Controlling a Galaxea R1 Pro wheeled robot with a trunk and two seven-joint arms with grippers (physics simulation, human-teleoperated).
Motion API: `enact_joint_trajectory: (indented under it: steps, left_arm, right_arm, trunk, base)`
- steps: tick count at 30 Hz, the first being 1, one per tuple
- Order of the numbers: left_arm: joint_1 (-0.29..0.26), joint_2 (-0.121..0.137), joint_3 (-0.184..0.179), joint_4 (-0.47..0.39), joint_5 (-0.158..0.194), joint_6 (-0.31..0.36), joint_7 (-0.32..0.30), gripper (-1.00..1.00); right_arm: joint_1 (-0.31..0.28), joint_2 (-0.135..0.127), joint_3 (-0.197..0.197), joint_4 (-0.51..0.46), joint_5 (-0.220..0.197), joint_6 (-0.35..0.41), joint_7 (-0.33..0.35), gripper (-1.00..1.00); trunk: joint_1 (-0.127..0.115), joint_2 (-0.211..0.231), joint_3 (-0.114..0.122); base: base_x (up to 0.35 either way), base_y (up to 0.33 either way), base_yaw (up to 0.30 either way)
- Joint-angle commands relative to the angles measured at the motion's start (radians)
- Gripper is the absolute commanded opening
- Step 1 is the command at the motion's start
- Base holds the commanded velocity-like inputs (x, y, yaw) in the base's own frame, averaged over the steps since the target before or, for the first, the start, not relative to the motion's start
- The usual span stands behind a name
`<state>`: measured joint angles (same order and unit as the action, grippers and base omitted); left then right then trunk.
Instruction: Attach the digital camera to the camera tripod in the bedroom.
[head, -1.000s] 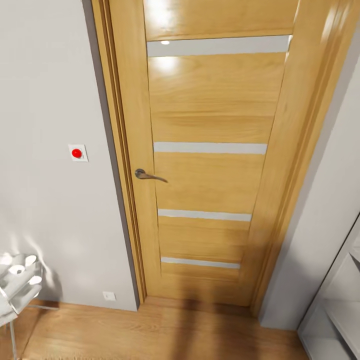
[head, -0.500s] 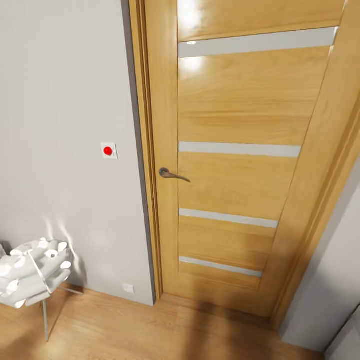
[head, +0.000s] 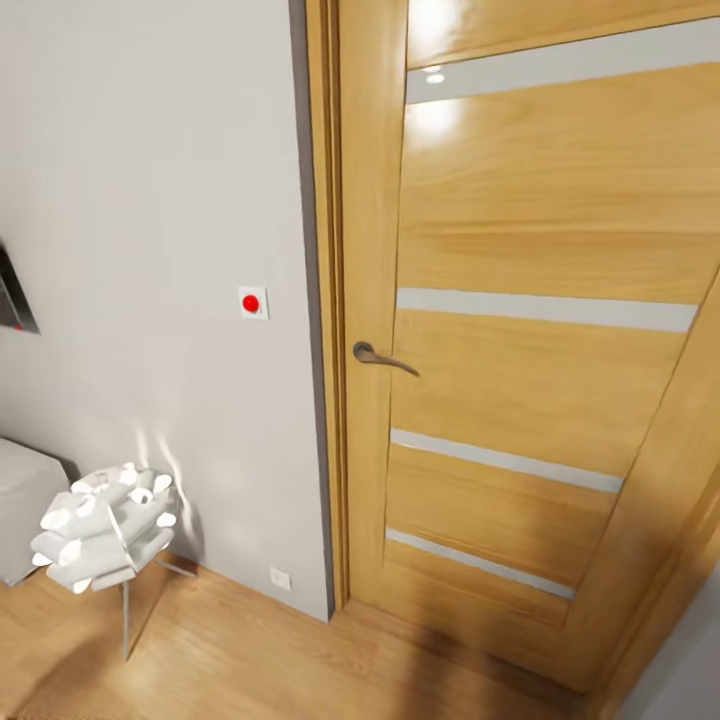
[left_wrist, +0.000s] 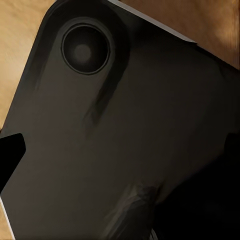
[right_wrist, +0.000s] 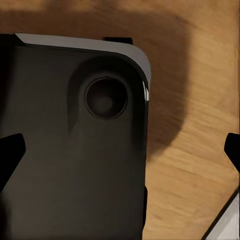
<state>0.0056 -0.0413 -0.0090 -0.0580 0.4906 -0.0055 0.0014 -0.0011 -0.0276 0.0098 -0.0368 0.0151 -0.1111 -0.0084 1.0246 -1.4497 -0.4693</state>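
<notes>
Facing a closed wooden door (head: 520, 330) at close range, the robot is in transit; neither the digital camera nor the camera tripod shows in these frames, so their positions cannot be given.

Landmark: the door.
- Door handle (head: 383, 357): on the door's hinge-opposite edge, lever type, level.
- Grey wall (head: 150, 200): adjoining the door frame on the handle side.
- Red wall button (head: 251, 302): on the wall, just beside the frame, slightly above handle height.
- Wall socket (head: 279, 577): low on the wall, near the frame's foot.
- White paper-style floor lamp (head: 105, 525): on thin legs, farther from the door than the button, near the wall.
- Wood floor (head: 250, 660): runs up to the door's threshold.

Gripper state: wrist views look down on the robot's dark base (right_wrist: 70, 150) over floor. Right wrist view shows dark finger tips (right_wrist: 11, 155) at opposite frame edges w/ nothing between, so the right gripper reads as spread and empty. Left gripper: cannot tell.

Risks (judgement):
1. Base too near the door/frame; a turn could clip the frame or handle w/ an arm.
2. The lamp is light on thin legs; a base sweep toward it would likely topple it.
3. W/ no task thing in sight, heading error may waste travel.
</notes>
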Motion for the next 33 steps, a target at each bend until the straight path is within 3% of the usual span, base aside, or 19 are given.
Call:
enact_joint_trajectory:
  steps: [1, 20, 33]
  left_arm:
    - [0.0, 0.0, -0.001, -0.002, 0.005, -0.001, 0.0, 1.0]
    - [0.0, 0.0, -0.001, -0.002, 0.005, -0.001, 0.0, 1.0]
    - [0.0, 0.001, 0.003, -0.002, 0.015, -0.001, 0.0, 1.0]
  right_arm:
    - [0.0, 0.0, 0.001, 0.0, 0.002, -0.002, -0.001, 1.0]
    - [0.0, 0.001, 0.001, 0.0, 0.002, -0.002, -0.002, 1.0]
    - [0.0, 0.001, 0.001, 0.0, 0.002, -0.002, -0.001, 1.0]
  trunk:
    - [0.0, 0.0, -0.001]
    - [0.0, 0.0, -0.001]
    - [0.0, 0.0, -0.001]
  base:
    - [0.235, -0.178, 0.278]
    - [0.24, -0.183, 0.278]
    - [0.05, -0.038, 0.278]
